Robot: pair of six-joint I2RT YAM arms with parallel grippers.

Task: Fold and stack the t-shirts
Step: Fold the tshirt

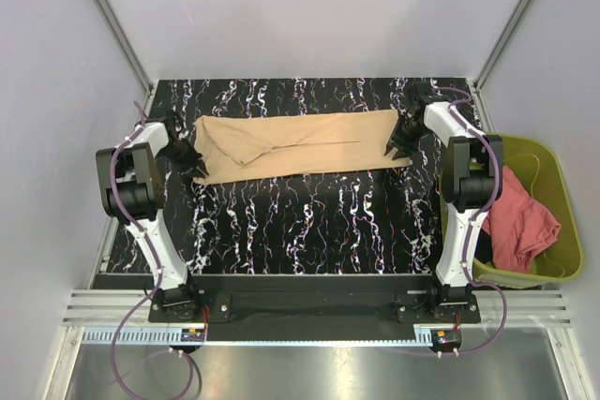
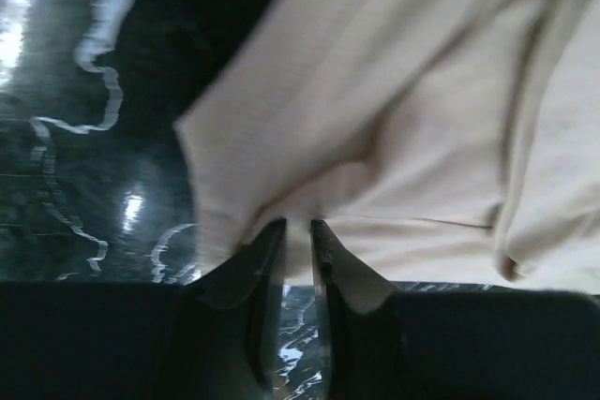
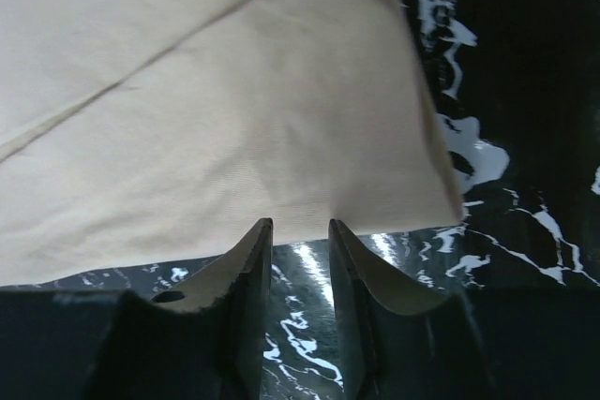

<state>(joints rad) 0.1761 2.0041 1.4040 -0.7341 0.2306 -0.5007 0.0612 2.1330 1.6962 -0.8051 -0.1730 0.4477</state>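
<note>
Black marble-patterned tabletop (image 1: 309,222), with the tan-beige short-sleeved cloth t-shirt (image 1: 300,142) spread across its far half. Left gripper (image 2: 292,224) is at the left hem, jaws nearly together; pinching or not, can't tell. Right gripper (image 3: 300,224) stands part-open at the right hem, holding nothing. Salmon-red cloth t-shirt (image 1: 520,222) lies crumpled in the olive-green plastic bin (image 1: 551,161), just beside the right arm.

The plain tan-beige cloth t-shirt (image 1: 300,142) is unprinted, one even colour. The glossy worktop (image 1: 309,222) under it is black, streaked with white and faint violet marble veins. Right of that shirt, a salmon-red cloth t-shirt (image 1: 525,222) sits in an olive-green plastic bin (image 1: 551,170).
</note>
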